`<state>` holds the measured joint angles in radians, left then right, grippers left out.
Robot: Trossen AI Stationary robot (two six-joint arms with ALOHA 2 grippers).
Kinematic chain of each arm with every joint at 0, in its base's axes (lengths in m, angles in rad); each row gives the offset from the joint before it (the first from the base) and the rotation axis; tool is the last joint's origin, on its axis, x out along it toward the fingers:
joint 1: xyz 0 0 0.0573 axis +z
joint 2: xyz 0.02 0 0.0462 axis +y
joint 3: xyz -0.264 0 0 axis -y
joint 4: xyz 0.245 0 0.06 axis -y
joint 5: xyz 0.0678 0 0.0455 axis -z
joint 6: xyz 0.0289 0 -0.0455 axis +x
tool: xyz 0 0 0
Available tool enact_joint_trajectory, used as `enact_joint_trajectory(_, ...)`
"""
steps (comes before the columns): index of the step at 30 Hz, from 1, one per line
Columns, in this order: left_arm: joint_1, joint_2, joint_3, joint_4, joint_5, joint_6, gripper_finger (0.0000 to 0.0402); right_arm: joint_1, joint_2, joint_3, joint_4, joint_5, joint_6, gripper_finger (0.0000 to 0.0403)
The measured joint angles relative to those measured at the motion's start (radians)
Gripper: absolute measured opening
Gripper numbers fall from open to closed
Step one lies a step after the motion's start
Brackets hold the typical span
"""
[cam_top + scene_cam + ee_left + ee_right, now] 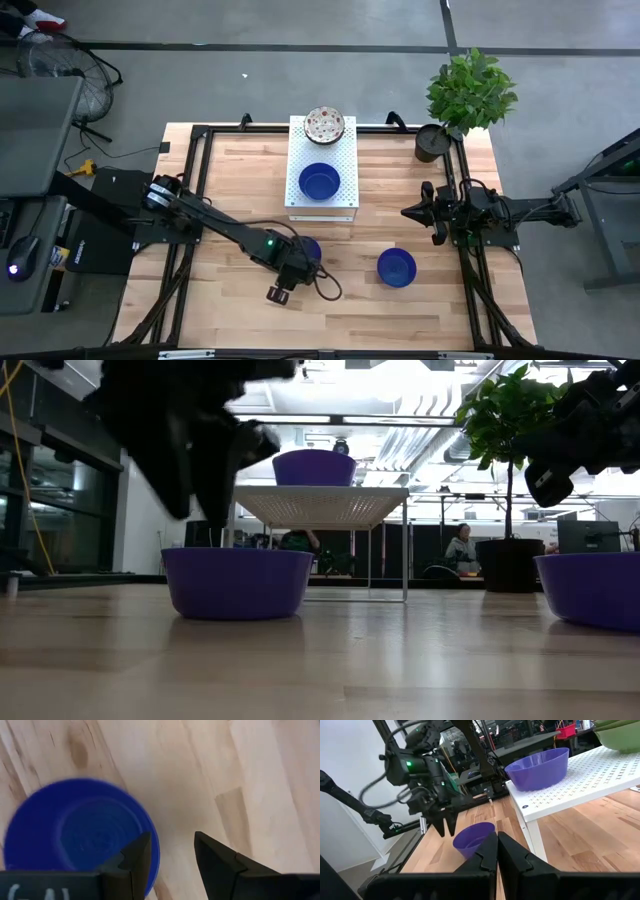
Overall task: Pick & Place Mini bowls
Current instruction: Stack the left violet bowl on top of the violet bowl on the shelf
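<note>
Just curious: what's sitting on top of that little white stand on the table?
On the white stand sit a blue bowl and, farther back, a speckled white bowl. Whether that one is a stack cannot be told.

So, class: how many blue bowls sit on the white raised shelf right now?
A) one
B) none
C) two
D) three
A: the high view shows a single blue bowl on the white shelf, beside a patterned stack of bowls; two other blue bowls rest on the wooden table.
</note>
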<state>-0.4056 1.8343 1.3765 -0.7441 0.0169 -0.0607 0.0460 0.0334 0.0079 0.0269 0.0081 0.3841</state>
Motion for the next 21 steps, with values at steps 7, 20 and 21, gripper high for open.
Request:
enact_joint_trajectory(7, 0.000, 0.000, -0.039, 0.006, -0.058, -0.027, 0.0147, 0.000, 0.000, 0.000, 0.000, 0.000, 0.000, 0.0000)
enact_joint_trajectory(20, 0.020, 0.075, -0.037, 0.054, -0.042, -0.023, 0.0147, 0.000, 0.000, 0.000, 0.000, 0.000, 0.000, 0.0000)
enact_joint_trajectory(21, 0.020, 0.082, -0.038, 0.047, -0.045, -0.023, 0.0147, 0.000, 0.001, 0.000, 0.000, 0.000, 0.000, 0.0000)
